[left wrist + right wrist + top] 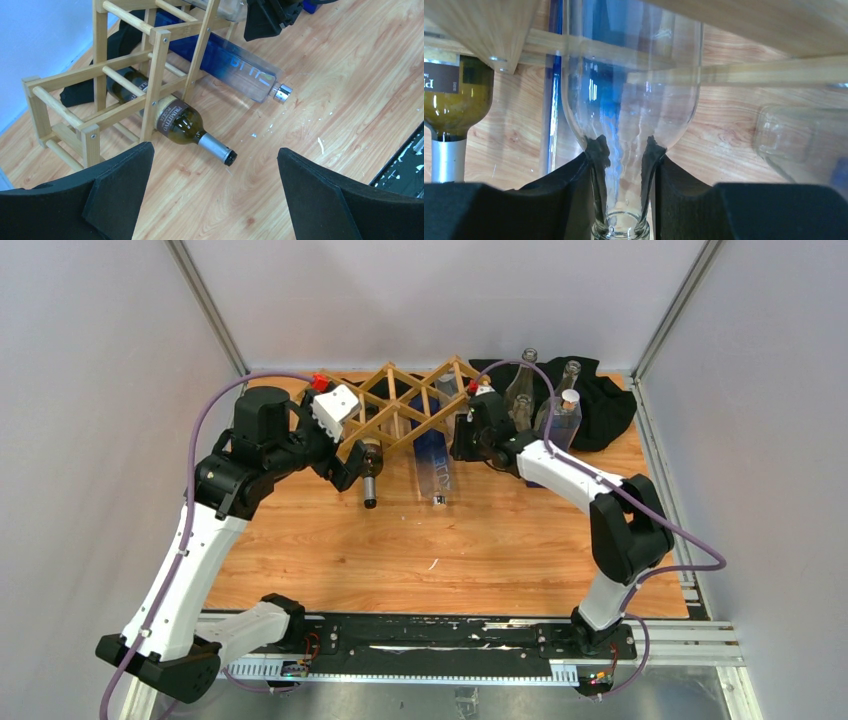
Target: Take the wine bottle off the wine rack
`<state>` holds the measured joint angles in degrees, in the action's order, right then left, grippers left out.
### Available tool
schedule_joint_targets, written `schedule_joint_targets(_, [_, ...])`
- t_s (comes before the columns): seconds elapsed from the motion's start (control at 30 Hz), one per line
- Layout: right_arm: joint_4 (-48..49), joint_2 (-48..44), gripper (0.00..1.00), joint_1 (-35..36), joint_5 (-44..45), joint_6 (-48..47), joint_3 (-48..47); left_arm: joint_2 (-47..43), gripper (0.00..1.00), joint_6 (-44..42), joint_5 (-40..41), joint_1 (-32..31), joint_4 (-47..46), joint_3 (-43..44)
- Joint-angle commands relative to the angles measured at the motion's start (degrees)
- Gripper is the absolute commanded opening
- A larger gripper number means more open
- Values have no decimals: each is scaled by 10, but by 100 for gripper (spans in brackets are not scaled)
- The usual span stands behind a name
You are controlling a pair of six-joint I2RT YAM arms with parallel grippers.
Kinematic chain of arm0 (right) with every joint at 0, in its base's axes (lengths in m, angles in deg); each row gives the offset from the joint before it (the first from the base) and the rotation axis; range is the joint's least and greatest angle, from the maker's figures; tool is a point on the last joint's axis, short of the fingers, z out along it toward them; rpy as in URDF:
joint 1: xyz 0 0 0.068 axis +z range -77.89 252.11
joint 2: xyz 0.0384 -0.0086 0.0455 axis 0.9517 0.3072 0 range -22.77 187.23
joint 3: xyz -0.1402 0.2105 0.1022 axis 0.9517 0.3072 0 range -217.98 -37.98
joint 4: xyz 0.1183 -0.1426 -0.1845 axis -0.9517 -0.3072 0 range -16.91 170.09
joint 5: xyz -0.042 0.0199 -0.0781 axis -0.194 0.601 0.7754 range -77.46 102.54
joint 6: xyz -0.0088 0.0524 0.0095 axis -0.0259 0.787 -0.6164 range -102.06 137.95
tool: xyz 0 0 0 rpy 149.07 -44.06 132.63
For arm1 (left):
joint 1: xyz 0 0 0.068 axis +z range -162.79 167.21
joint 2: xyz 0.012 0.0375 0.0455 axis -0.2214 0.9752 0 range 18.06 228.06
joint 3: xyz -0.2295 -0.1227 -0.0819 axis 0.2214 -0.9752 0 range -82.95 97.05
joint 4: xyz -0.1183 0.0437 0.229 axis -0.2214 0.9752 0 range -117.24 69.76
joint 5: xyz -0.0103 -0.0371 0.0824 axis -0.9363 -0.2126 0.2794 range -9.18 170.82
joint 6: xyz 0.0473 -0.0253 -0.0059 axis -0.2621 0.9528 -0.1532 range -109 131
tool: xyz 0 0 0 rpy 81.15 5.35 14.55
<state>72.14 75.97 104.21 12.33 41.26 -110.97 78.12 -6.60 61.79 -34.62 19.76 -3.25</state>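
While racked, wine bottle neck pinched between right fingers.

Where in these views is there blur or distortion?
Right wrist: the clear bottle bends the blue behind it; a second glass bottle at the right edge is blurred. Left wrist: sharp, green wine bottle label partly readable. Top external: even light, soft shadows.
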Motion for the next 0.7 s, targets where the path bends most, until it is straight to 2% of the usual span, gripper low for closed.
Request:
schedule_joint_targets(0.0, [28, -55, 0, 1, -22, 3, 30, -8, 100, -12, -14, 3, 10, -8])
schedule_joint_targets(0.3, [96, -170, 0, 2, -82, 36, 147, -6, 100, -39, -20, 3, 12, -19])
schedule_joint_targets(0.5, [100, -249, 0, 2, -127, 63, 214, -6, 100, -69, -18, 3, 13, -29])
schedule_joint_targets(0.67, [84, -311, 0, 3, -132, 82, 251, -4, 100, -92, -18, 3, 12, -36])
